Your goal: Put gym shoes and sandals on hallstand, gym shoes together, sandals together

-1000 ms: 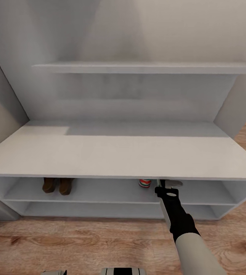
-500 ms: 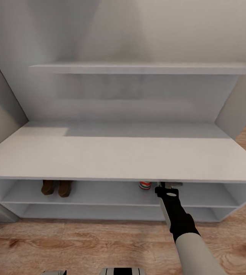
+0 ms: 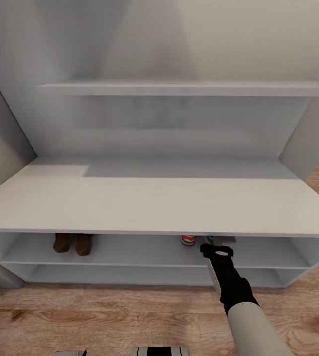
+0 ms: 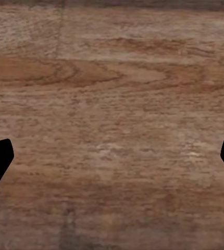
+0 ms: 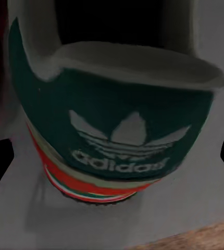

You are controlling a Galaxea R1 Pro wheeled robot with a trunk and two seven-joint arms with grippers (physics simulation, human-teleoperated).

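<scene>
One gym shoe (image 5: 117, 135) sits between my right gripper's (image 5: 112, 156) wide-open fingers; it looks light and bendy, so I'd pinch its heel.

hallstand (image 3: 144, 205) upper tier, sandals (image 3: 73, 243), gym shoes (image 3: 188, 240)

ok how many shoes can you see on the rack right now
4: two dark brown woven sandals at the upper tier's left, one red-heeled sneaker mid-right, another green-heeled one beside it, mostly hidden overhead.

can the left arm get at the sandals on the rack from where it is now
Probably not yet. The left tool faces bare wood floor, open. The sandals sit under the hallstand's top; nothing blocks them, but the arm must first reposition.
</scene>
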